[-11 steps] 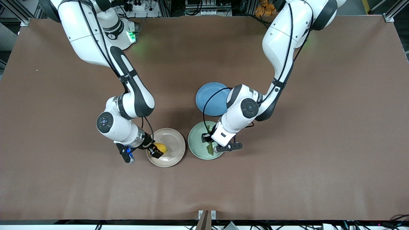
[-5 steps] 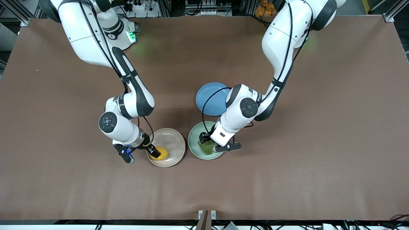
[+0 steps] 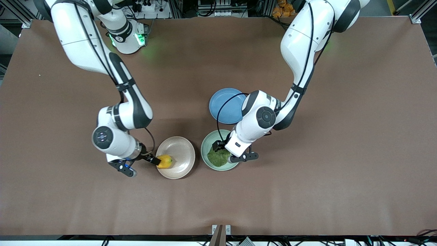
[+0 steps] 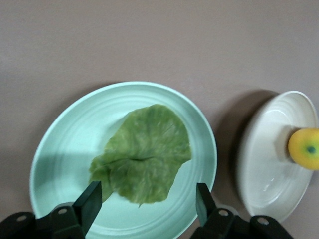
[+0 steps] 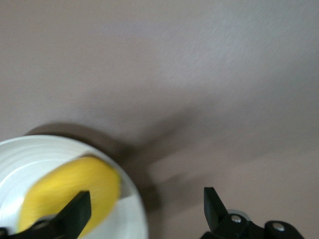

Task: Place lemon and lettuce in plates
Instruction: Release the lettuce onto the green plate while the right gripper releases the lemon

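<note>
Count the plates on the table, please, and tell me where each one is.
3. The blue plate lies farthest from the front camera. The mint green plate, holding the lettuce, lies nearer. The beige plate sits beside it, toward the right arm's end, holding the lemon.

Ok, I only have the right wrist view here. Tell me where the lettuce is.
Observer: The lettuce lies flat in the green plate, inside its rim.
Operator: Give me the left gripper.
Observer: The left gripper is open above the lettuce and holds nothing.
Operator: Name whatever else sits near that plate.
Observer: A blue plate sits beside the green plate, farther from the front camera, partly covered by the left arm.
</note>
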